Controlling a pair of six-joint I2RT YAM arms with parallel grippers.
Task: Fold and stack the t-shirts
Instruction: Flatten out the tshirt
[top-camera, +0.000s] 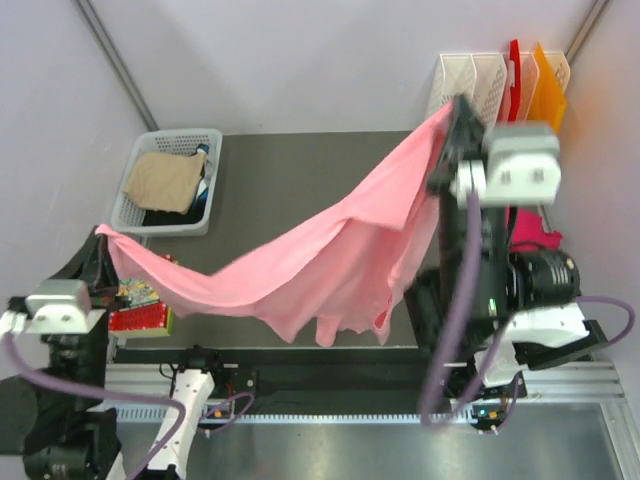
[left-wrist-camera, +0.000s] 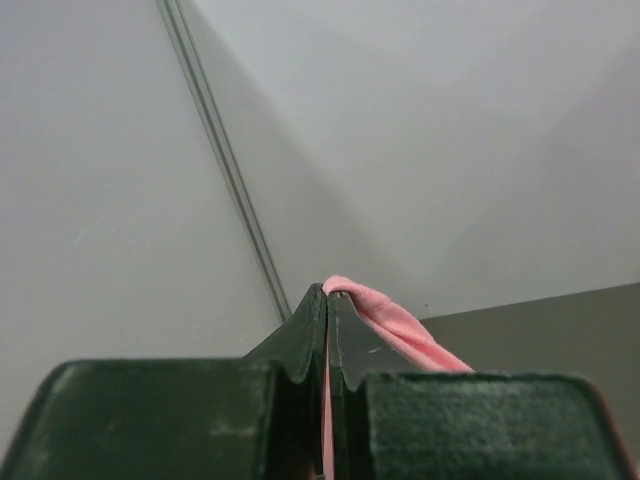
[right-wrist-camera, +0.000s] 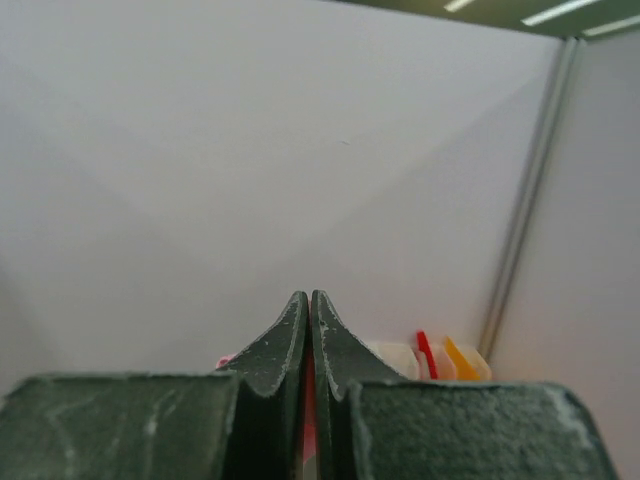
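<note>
The salmon-pink t-shirt (top-camera: 320, 260) hangs in the air above the dark counter (top-camera: 300, 170), stretched in a sagging line from low at the left to high at the right. At the far left, the left fingers (left-wrist-camera: 305, 350) are pressed together on one corner of it. In the left wrist view, a small fold of pink cloth pokes out at their tips.

Just below that corner, a small red-edged patterned piece (top-camera: 140, 300) lies at the counter's edge, its print too small to read. Behind it stands a pale plastic basket (top-camera: 180, 133) holding a tan cloth (top-camera: 165, 180) on top of darker items.

The shirt's middle droops toward the counter's near edge, and its loose lower part dangles in folds. At the right, the right fingers (right-wrist-camera: 285, 345) are raised high and clamped tight on the other corner, with only a thin pink sliver showing between them.

A magenta t-shirt (top-camera: 535, 232) lies bunched behind the right arm. White (top-camera: 470, 75), red (top-camera: 515, 65) and orange file racks (top-camera: 550, 85) stand at the far right corner. No writing on them can be made out.
</note>
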